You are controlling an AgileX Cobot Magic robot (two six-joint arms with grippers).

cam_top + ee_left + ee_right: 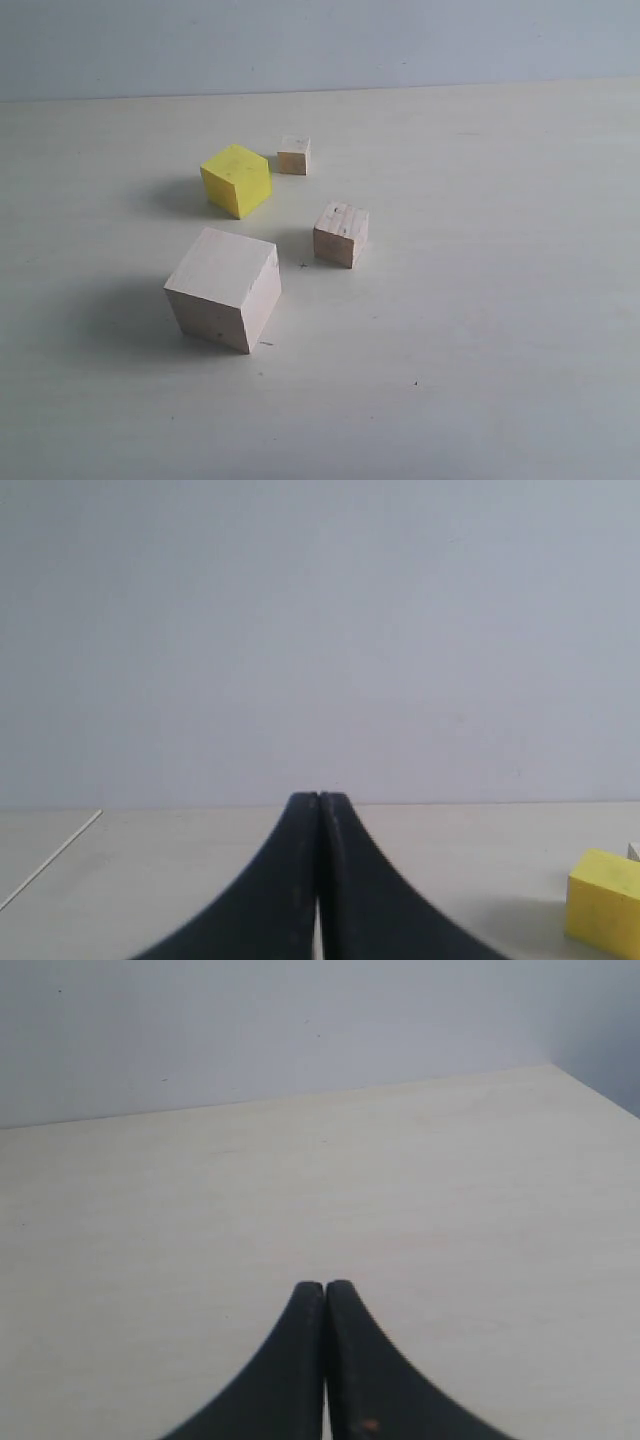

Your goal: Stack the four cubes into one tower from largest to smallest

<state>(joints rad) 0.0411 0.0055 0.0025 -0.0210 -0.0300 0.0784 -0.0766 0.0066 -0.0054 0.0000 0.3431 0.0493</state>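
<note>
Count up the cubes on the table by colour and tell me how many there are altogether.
Pale wood: 3, the large cube, the mid-sized cube and the smallest cube
Yellow: 1, the yellow cube
Total: 4

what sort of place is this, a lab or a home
Probably a robot test bench rather than a home: a pale table against a blank wall, set with blocks: a large wooden cube, a yellow cube, a nearer small wooden cube and a farther small wooden cube.
</note>
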